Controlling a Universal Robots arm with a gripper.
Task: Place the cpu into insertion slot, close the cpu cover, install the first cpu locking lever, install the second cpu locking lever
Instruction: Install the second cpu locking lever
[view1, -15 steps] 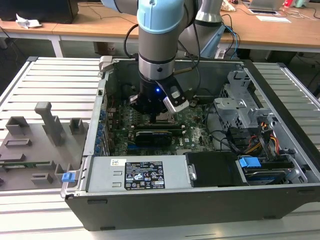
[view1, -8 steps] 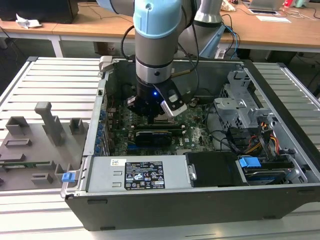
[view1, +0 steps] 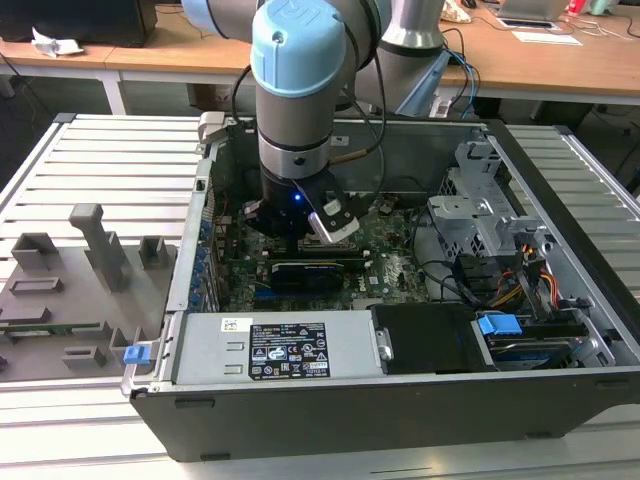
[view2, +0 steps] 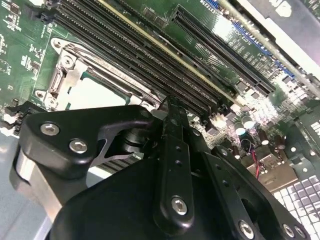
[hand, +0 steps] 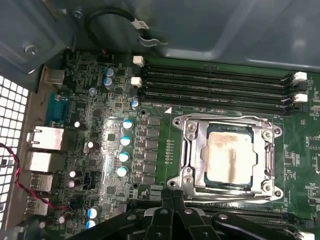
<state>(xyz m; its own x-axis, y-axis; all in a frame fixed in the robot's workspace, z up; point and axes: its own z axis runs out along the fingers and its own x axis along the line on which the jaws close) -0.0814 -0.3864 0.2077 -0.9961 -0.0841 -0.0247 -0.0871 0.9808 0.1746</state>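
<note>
Already the cpu sits under the lowered cpu cover, hand pinched closed, empty, beside it.

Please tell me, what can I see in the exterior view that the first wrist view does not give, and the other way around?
The exterior view gives the whole open computer case, the robot arm reaching down into it, and the grey fixture parts at the exterior view's left. The first wrist view gives the cpu lying in the insertion slot, with the cpu cover closed around it, and the claw just beside the socket. Both give the green motherboard.
</note>
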